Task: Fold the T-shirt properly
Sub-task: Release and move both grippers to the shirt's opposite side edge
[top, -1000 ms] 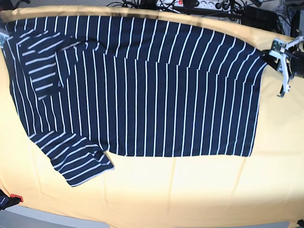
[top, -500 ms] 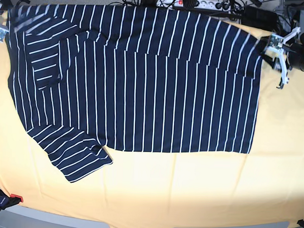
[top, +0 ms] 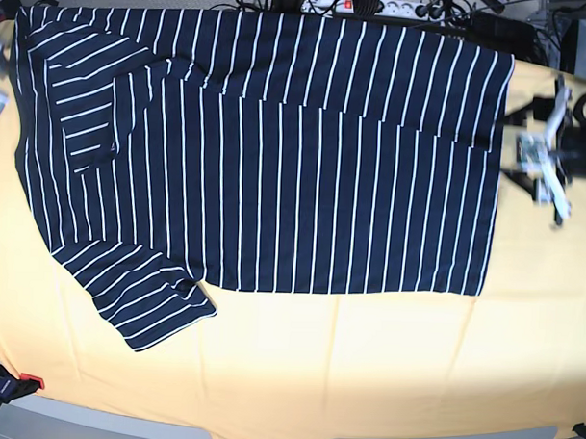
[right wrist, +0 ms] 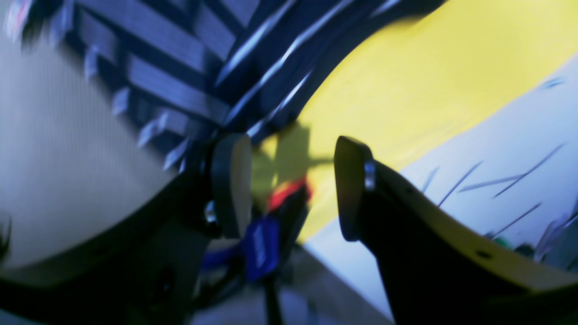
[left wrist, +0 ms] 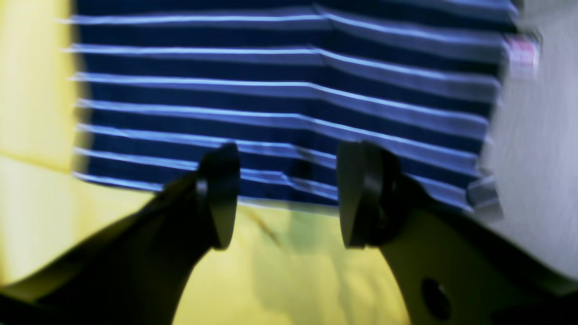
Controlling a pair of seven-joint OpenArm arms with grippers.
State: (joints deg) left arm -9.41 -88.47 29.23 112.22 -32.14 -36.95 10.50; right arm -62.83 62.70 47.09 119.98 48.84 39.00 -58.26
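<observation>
Garment: one T-shirt (top: 276,161), dark navy with thin white stripes, short-sleeved.
Position: spread flat on the yellow table cover (top: 365,367), occupying the far two thirds; the near third of the cover is mostly bare.
Lay: stripes run near-to-far in the base view; the top edge reaches the far edge of the cover, the bottom edge is straight.
Sleeves: two counted. One sleeve (top: 150,306) sticks out diagonally at the near left corner; the other sleeve (top: 80,106) lies folded in over the body at far left.
Creases: one faint horizontal fold line across the right part of the body.
Left gripper (left wrist: 286,194): jaws stand wide apart with nothing between them; it sits off the shirt's right-hand edge over the yellow cover, the striped hem just ahead of the fingertips. Picture blurred.
Right gripper (right wrist: 291,185): jaws parted wide, holding nothing; striped fabric lies beyond the left pad, cover edge and floor beyond. Blurred.
Clamp (top: 18,383): one seen, red-tipped, at the near left corner of the cover.
Cables (top: 377,6): a tangle behind the far edge; number cannot be told.
</observation>
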